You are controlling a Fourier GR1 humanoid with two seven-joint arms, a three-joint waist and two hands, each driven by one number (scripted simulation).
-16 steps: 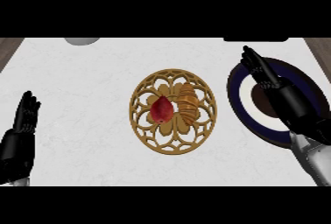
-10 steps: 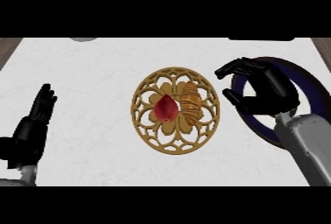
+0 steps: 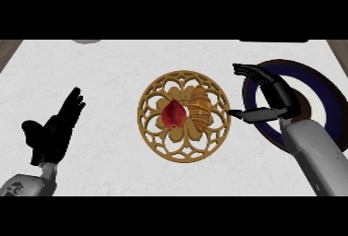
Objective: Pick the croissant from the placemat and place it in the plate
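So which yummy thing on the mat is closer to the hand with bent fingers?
The croissant, the golden ridged one on the placemat's right side. It lies nearest the right hand; the red pointed item sits farther left.

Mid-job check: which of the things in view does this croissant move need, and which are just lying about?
Needed:
- golden-brown croissant
- round gold openwork placemat under it
- dark blue round plate, to the right
- right hand, open beside the placemat

Lying about:
- red teardrop-shaped fruit, left of the croissant
- grey round object at the far edge
- left hand, resting open at the left
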